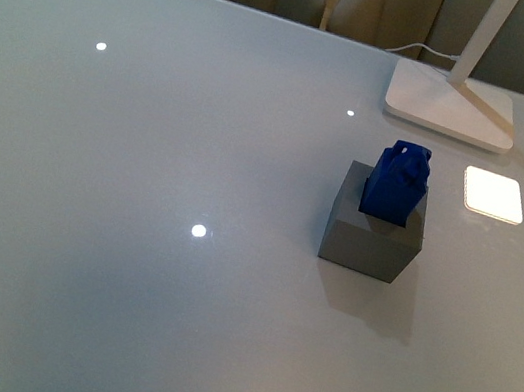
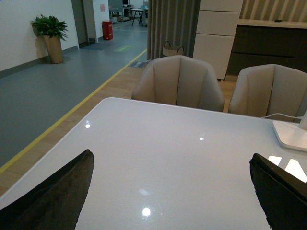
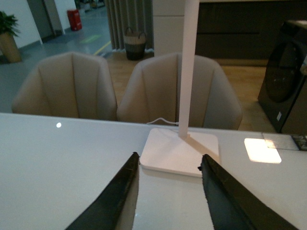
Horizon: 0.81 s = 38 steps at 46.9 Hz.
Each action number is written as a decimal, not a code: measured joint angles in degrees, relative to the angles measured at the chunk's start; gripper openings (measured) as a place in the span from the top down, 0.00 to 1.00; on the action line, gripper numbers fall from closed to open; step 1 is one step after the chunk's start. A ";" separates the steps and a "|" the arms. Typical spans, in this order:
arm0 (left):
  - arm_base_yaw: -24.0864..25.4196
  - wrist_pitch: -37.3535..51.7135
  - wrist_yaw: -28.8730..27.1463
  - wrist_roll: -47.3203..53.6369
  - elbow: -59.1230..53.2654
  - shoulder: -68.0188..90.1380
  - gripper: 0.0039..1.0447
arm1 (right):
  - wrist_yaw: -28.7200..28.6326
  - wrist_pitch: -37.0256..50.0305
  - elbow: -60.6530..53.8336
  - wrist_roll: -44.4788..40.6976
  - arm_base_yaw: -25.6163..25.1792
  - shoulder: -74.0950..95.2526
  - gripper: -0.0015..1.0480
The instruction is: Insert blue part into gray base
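Observation:
The gray base, a matte cube, stands on the white table right of centre in the front view. The blue part sits upright in the hole in its top face, its upper half sticking out. A bit of one arm shows in the top right corner of the front view. My left gripper is open and empty, wide apart over bare table. My right gripper is open and empty, pointing at the lamp foot. The base and the blue part do not show in either wrist view.
A white lamp foot with its slanted stem stands behind the base; it also shows in the right wrist view. A bright light patch lies right of the base. Beige chairs stand along the table's far edge.

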 joint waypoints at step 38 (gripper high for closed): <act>0.00 0.00 0.00 0.00 0.00 0.00 0.07 | -11.78 -11.26 -23.17 -1.07 -11.76 -32.57 0.98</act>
